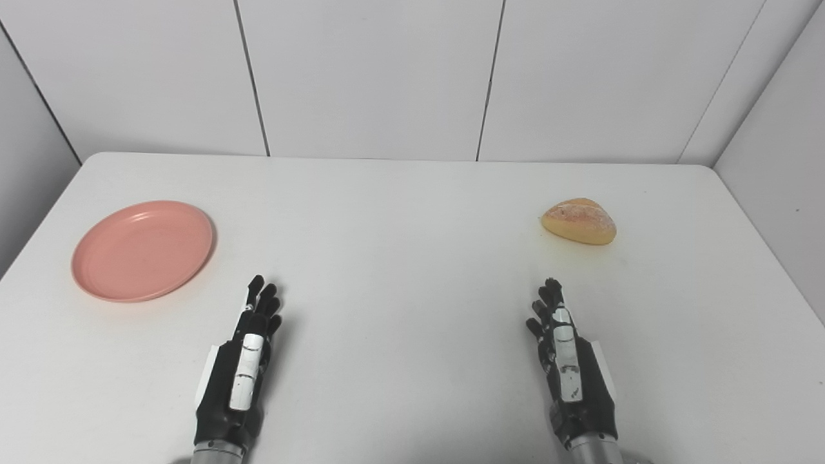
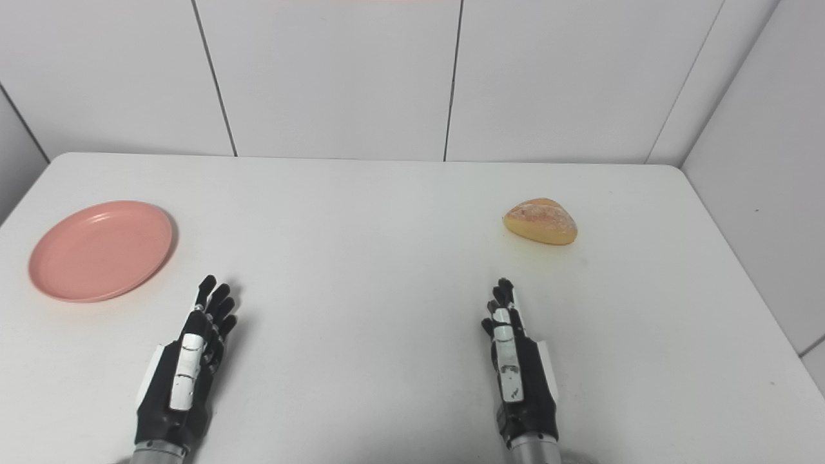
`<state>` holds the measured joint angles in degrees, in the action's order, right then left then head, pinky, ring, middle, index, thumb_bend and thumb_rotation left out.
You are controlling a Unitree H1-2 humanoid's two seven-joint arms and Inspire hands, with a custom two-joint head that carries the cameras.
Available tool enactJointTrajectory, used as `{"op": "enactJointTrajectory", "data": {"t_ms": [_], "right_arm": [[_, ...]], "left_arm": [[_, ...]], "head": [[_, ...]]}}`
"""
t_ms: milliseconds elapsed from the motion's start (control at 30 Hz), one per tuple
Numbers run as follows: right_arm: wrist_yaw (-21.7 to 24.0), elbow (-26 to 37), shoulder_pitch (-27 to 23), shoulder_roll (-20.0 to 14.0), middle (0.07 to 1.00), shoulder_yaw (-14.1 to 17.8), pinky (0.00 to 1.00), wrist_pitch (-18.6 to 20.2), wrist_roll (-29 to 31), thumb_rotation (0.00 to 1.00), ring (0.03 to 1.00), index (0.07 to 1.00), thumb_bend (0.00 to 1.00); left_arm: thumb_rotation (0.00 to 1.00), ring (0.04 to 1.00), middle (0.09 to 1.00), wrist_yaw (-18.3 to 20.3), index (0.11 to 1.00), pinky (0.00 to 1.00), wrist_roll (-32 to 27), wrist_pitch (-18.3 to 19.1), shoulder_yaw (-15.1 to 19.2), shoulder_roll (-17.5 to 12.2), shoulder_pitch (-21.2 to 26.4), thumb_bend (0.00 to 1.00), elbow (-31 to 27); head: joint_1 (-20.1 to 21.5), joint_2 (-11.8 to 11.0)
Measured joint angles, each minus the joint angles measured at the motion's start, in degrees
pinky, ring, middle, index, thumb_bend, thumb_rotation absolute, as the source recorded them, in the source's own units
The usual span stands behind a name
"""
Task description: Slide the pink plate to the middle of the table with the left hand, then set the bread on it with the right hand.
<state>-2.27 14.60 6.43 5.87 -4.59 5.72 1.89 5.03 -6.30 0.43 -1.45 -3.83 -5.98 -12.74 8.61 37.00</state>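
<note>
A pink plate (image 1: 143,250) lies flat near the left side of the white table (image 1: 399,258). A yellowish bread roll (image 1: 579,221) rests on the table at the right. My left hand (image 1: 240,361) lies near the front edge, below and to the right of the plate, open with fingers stretched forward and holding nothing. My right hand (image 1: 567,361) rests open near the front as well, a short way in front of the bread and slightly to its left, not touching it.
White wall panels (image 1: 374,71) rise behind the table and along both sides. The table's rounded back corners show at left and right.
</note>
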Motion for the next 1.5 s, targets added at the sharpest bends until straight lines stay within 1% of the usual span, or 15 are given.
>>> {"op": "enactJointTrajectory", "data": {"t_ms": [233,400,600,800,933,1033,1067,1167,1200,1233,1300,1333,1367,1467,1500], "right_arm": [[0.0,-0.83,0.0,0.04,1.0,-0.11,1.0,-2.48,-0.51,1.0,1.0,1.0,0.85],[0.0,-1.41,0.07,0.05,0.996,-0.12,1.0,-2.8,-0.51,1.0,1.0,0.995,0.85],[0.0,-1.42,0.15,0.11,0.996,-0.11,1.0,-3.08,-0.67,1.0,1.0,0.991,0.84],[0.0,-1.54,0.29,0.1,0.995,-0.08,1.0,-4.98,-0.64,1.0,1.0,0.988,0.83],[0.0,-1.81,0.31,0.1,0.989,0.06,1.0,-5.61,-0.47,1.0,1.0,0.982,0.84],[0.0,-2.29,0.31,0.07,0.988,0.29,1.0,-5.64,-0.36,1.0,1.0,0.981,0.82],[0.0,-2.56,0.31,0.01,0.989,0.41,1.0,-5.65,-0.33,1.0,1.0,0.981,0.82],[0.15,-3.03,0.32,-0.38,0.988,0.64,1.0,-5.72,-0.07,1.0,1.0,0.983,0.82],[0.28,-3.14,0.31,-0.58,0.988,0.67,1.0,-5.91,0.03,1.0,1.0,0.983,0.81],[0.35,-3.21,0.34,-0.73,0.981,0.78,1.0,-6.07,0.15,1.0,0.996,0.978,0.81],[0.42,-3.42,0.5,-0.95,0.98,1.13,1.0,-6.53,0.59,1.0,0.994,0.976,0.8],[0.48,-3.46,0.61,-1.08,0.98,1.27,1.0,-6.68,0.76,1.0,0.994,0.976,0.8],[0.56,-3.47,0.7,-1.26,0.98,1.38,1.0,-6.82,1.09,1.0,0.991,0.974,0.79],[1.39,-3.47,0.92,-1.96,0.983,1.84,1.0,-7.0,2.31,1.0,0.992,0.977,0.79],[1.6,-3.5,0.96,-2.28,0.985,1.99,1.0,-7.06,2.73,1.0,0.993,0.979,0.79]], "left_arm": [[0.97,1.0,1.0,0.66,1.0,1.0,0.9,-3.03,-0.1,-0.97,0.01,0.83,1.51],[0.97,1.0,1.0,0.65,1.0,1.0,2.5,-5.64,-0.18,-1.32,0.03,0.82,1.97],[0.96,1.0,1.0,0.66,1.0,1.0,2.5,-6.49,-0.19,-1.34,0.03,0.82,2.45],[0.96,1.0,1.0,0.65,1.0,1.0,2.45,-8.09,-0.09,-1.31,0.05,0.84,3.57],[0.98,1.0,1.0,0.64,1.0,1.0,1.25,-8.0,0.02,-1.15,0.05,0.79,3.56],[0.98,1.0,1.0,0.39,1.0,1.0,0.65,-6.93,0.18,-0.51,0.05,0.76,3.55],[0.98,1.0,1.0,0.32,1.0,1.0,0.65,-6.66,0.19,-0.07,0.11,0.76,3.52],[0.97,1.0,1.0,-0.31,1.0,1.0,0.76,-6.39,0.22,0.69,0.25,0.76,3.57],[0.97,1.0,1.0,-0.38,1.0,1.0,0.87,-6.4,0.21,0.8,0.26,0.76,3.59],[0.97,1.0,1.0,-0.43,1.0,1.0,0.98,-6.4,0.18,0.87,0.26,0.77,3.59],[0.97,1.0,1.0,-0.66,1.0,1.0,1.51,-6.41,0.02,1.01,0.25,0.78,3.59],[0.97,1.0,1.0,-0.85,1.0,1.0,1.8,-6.41,-0.05,1.14,0.25,0.78,3.58],[0.96,1.0,1.0,-1.11,1.0,1.0,2.29,-6.41,-0.17,1.35,0.23,0.79,3.58],[0.96,1.0,1.0,-2.04,1.0,1.0,3.47,-6.43,-0.57,2.31,0.17,0.78,3.58],[0.96,1.0,1.0,-2.23,1.0,1.0,3.93,-6.53,-0.79,2.64,0.13,0.78,3.61]], "head": [[-0.09,-0.09],[0.0,-0.18],[0.0,-0.09],[-0.09,-0.09],[-0.53,-0.44],[-2.1,-1.84],[-2.11,-1.85],[-3.43,-2.81],[-4.3,-3.6],[-4.31,-3.6],[-6.75,-5.0],[-6.77,-5.01],[-8.16,-5.71],[-9.32,-6.5],[-10.27,-7.64]]}}
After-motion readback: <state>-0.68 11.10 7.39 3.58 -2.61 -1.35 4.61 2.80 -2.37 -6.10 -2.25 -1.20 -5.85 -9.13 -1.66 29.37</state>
